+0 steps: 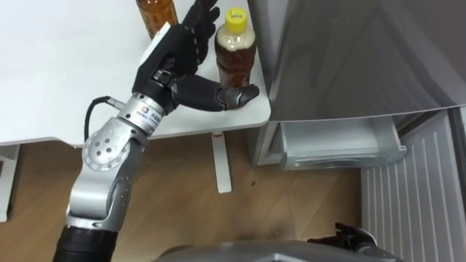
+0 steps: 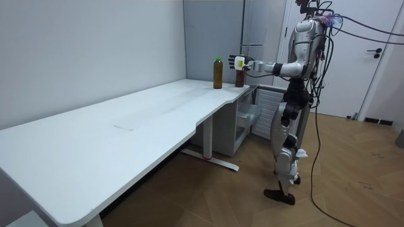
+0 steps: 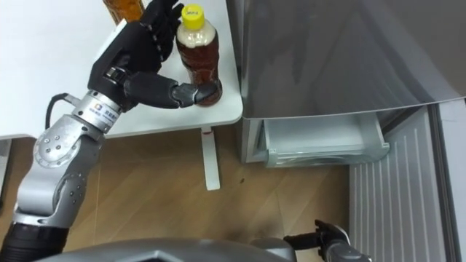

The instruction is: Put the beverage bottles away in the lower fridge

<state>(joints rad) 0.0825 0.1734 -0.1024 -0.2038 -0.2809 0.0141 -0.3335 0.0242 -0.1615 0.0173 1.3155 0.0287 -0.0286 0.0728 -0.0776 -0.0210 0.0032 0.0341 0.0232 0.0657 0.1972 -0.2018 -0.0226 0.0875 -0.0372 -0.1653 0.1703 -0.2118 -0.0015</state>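
A brown tea bottle with a yellow cap stands upright at the white table's corner, beside the fridge. My left hand is open around it: straight fingers reach along its left side and the thumb lies across the front of its base. A second amber bottle stands just behind the hand; the room view shows its green cap. My right hand hangs low by my body.
The grey fridge stands right of the table, with its lower door swung open and a clear drawer showing at the bottom. A white table leg stands on the wooden floor. I stand at the table's end, with the fridge on my right.
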